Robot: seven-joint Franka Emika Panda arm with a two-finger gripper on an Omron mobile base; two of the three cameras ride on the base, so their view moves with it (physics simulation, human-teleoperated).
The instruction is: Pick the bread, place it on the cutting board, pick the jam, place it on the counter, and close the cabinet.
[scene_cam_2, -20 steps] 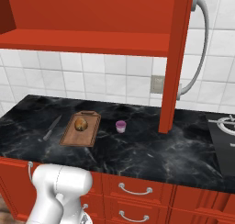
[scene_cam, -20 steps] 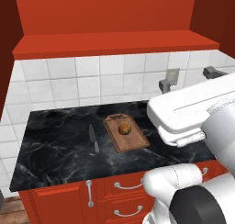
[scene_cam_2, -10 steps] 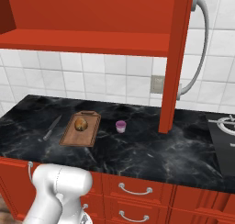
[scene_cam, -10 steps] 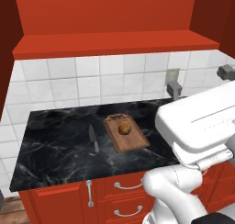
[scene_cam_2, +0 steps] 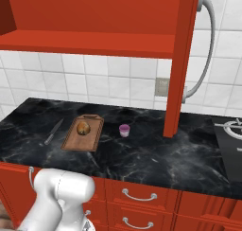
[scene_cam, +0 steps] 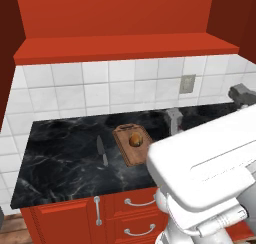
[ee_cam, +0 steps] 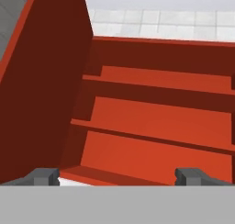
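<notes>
Two task items sit on the counter [scene_cam_2: 142, 154]: the bread [scene_cam_2: 83, 128] on the board [scene_cam_2: 75, 141], and the jam [scene_cam_2: 124, 130] on bare marble just right of the board, apart from it. Bread lies near the board's handle end, toward the tiled wall. In the left base view the bread [scene_cam: 134, 140] shows at the middle of the board [scene_cam: 129, 153], with a grey knife [scene_cam: 101, 151] lying on the counter [scene_cam: 60, 163] to the board's left, roughly parallel to it and not touching.

Cabinet [scene_cam_2: 94, 17] is open. Its door [scene_cam_2: 179, 64] stands edge-on in the right base view, swung out over the counter, the lower edge hanging above the marble to the right of the jam. A long silver handle [scene_cam_2: 208, 50] curves off the door's far side.

Gripper [ee_cam: 117, 176]: fingers [ee_cam: 43, 176] spread wide, nothing between them. The hand view looks into the cabinet [ee_cam: 156, 122] interior, red shelves stepping across, with the door's [ee_cam: 41, 81] inner face on the left side of that view. Whether a finger touches the door, I cannot tell.
</notes>
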